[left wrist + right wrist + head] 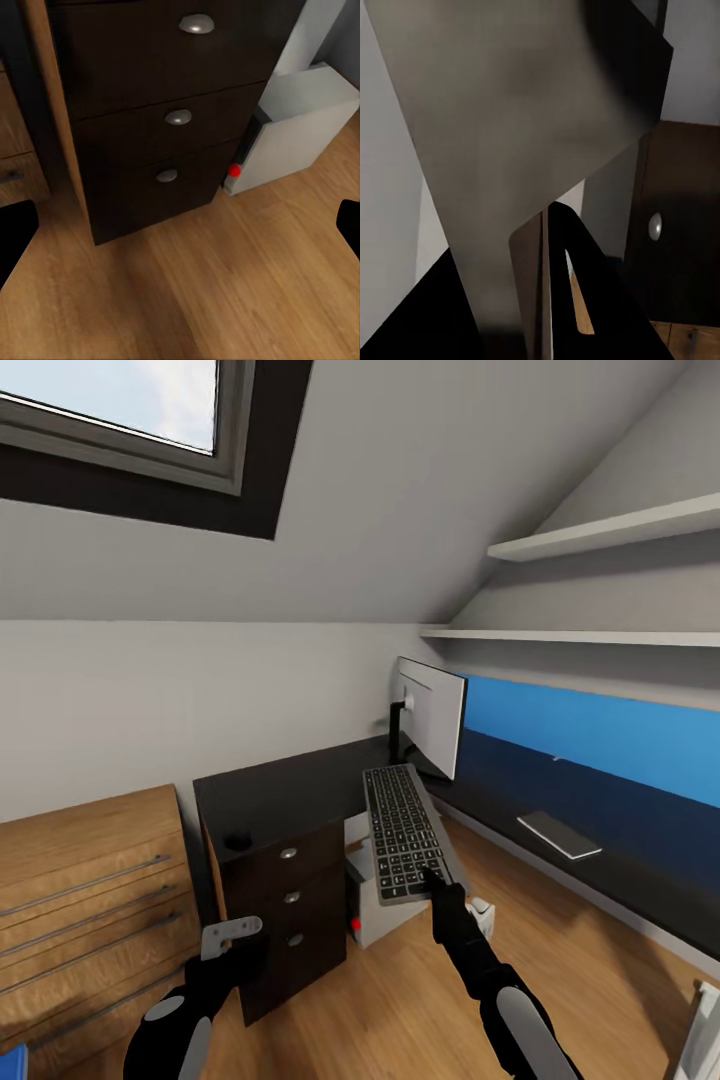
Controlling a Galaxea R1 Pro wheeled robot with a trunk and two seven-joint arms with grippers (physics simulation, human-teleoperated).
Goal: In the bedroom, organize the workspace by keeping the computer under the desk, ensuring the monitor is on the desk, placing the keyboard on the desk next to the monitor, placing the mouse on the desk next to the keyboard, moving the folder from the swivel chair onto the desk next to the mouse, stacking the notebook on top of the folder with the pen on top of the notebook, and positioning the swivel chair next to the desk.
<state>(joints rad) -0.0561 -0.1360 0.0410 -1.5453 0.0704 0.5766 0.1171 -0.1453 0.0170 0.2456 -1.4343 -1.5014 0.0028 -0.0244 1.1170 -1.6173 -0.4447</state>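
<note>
Keyboard [404, 833] is the thing in hand at this moment: it is in the air, held at its near short edge by the right gripper [436, 880], whose fingers are closed on that edge. In the right wrist view its grey underside [510, 135] stands very close before the camera.

Going by size, the bench [280, 792] comes first; its black top runs from the drawer block at about 9 o'clock of the keyboard and continues along the blue back panel toward 2 o'clock. The monitor [432, 715] stands on this top at about 12 o'clock of the keyboard, just beyond its far edge. The computer [372, 900] sits on the floor below, beside the drawers. The small mouse [238, 841] lies on the bench top near its front left corner.

The long axis of the keyboard points away from the robot, from 6 to 12 o'clock, toward the monitor. I judge that the next move needs the right arm to carry it forward and to the left, over the bench top, and to lower it flat beside the monitor's base.

The left gripper [232, 934] hangs low before the drawers; its fingers [15, 232] are spread apart and hold nothing.
</note>
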